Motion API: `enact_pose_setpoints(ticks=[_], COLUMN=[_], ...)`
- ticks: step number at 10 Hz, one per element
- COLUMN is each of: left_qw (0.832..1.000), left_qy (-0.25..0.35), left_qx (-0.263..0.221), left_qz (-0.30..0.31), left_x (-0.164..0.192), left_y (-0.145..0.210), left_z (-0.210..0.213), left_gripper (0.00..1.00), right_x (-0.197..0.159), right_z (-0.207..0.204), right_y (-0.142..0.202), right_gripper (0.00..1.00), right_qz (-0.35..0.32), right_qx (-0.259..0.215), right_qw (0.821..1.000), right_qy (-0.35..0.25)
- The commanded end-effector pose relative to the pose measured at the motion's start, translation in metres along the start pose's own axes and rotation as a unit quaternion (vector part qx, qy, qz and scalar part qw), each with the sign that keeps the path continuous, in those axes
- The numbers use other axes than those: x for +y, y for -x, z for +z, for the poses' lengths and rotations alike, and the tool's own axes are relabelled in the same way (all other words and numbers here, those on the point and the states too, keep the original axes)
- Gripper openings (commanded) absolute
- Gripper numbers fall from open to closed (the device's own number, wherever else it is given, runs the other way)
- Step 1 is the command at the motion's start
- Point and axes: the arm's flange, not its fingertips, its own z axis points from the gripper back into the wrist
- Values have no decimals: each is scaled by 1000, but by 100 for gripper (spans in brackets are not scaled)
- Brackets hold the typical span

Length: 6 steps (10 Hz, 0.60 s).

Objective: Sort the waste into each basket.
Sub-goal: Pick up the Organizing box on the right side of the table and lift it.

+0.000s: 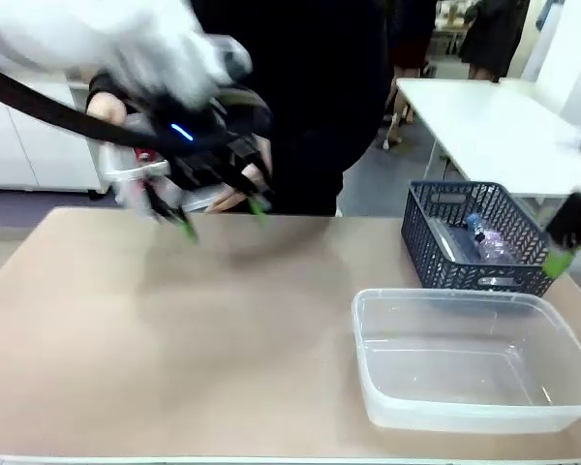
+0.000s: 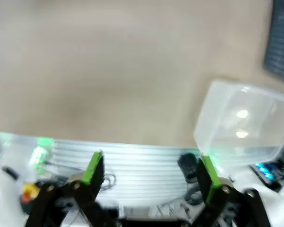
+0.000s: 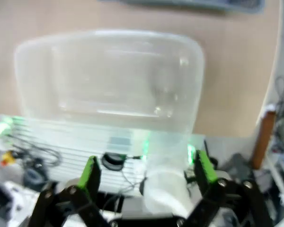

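At ten o'clock of the front view, over the far edge of the worktop (image 1: pixel 174 339): left pincer (image 1: pixel 223 217), spread wide, nothing between the green pads, whole arm smeared with blur. Right behind it, a person (image 1: pixel 310 97) in dark clothing, a hand (image 1: pixel 230 199) seemingly just beside the fingers; something red and silver (image 1: pixel 140 163) close by, possibly a can, too blurred to name. Likeliest trouble: a fast sweep that near the hand, ending in contact or a knocked item.

At three o'clock, by the picture's edge: right pincer (image 1: pixel 562 254), likewise spread and empty, hanging near the dark lattice basket (image 1: pixel 445 247). Inside that basket, a clear bottle (image 1: pixel 489 242), lying down, waste not yet sorted. At four to five o'clock, the clear tub (image 1: pixel 465 412), empty, just beside the lattice basket.

Second worry: reaching into the lattice basket. Could snag a finger on the lattice wall or drag the light basket along, with the bottle lying low against the side. Smooth thin plastic, too: may squirt out of a hard pinch, or buckle and slip mid-carry.

Third: the tub itself. See-through rim, hard to judge from above; may get clipped on the way down and shoved toward the near edge, with the drop landing on the worktop instead.
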Motion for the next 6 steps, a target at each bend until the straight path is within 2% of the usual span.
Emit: enact_pose_setpoints(ticks=[1, 2, 3, 4, 5, 6], left_qw=[1000, 999, 998, 999, 999, 999], left_qy=[-16, -18, -39, -13, -13, -22], left_qx=[23, 28, 16, 33, 33, 40], left_qz=[10, 9, 41, 1, 1, 13], left_x=[-72, -88, -86, -78, -78, -93], left_y=[19, 31, 17, 54, 54, 48], left_z=[-38, -54, -56, -57, -57, -70], left_gripper=[100, 100, 100, 100, 100, 100], right_x=[-44, -46, -42, -37, -37, -43], right_z=[-41, -56, -50, -40, -40, -40], right_y=[14, 16, 16, 7, 7, 5], right_gripper=[100, 100, 100, 100, 100, 100], right_qz=[-2, 10, -23, -10, -10, -15], right_qx=[17, 29, 6, 35, 35, 33], right_qw=[1000, 1000, 1000, 999, 999, 999], right_qy=[19, 8, 16, 10, 10, 9])
